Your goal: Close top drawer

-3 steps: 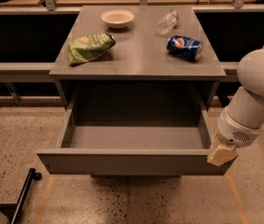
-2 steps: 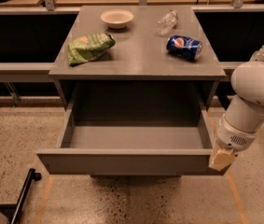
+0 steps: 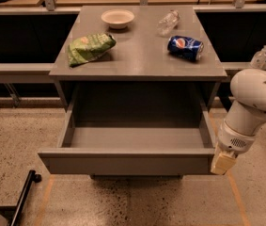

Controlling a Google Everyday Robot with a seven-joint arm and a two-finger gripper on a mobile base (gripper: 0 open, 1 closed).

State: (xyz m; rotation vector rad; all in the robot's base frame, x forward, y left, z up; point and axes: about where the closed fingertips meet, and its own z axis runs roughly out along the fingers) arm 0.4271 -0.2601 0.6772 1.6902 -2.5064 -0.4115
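The top drawer is a wide matte grey drawer with a plain front panel. It stands pulled far out of the grey cabinet, and its box is empty. My gripper hangs from the white arm at the right end of the drawer's front panel, right beside its corner. Only its pale tip shows.
On the cabinet top lie a green chip bag, a white bowl, a clear plastic bottle and a blue soda can. A black pole lies on the speckled floor at lower left. Another bottle stands at the right.
The arm has swung down and a little left. The gripper stays at the right end of the drawer front. The drawer looks as far out as before.
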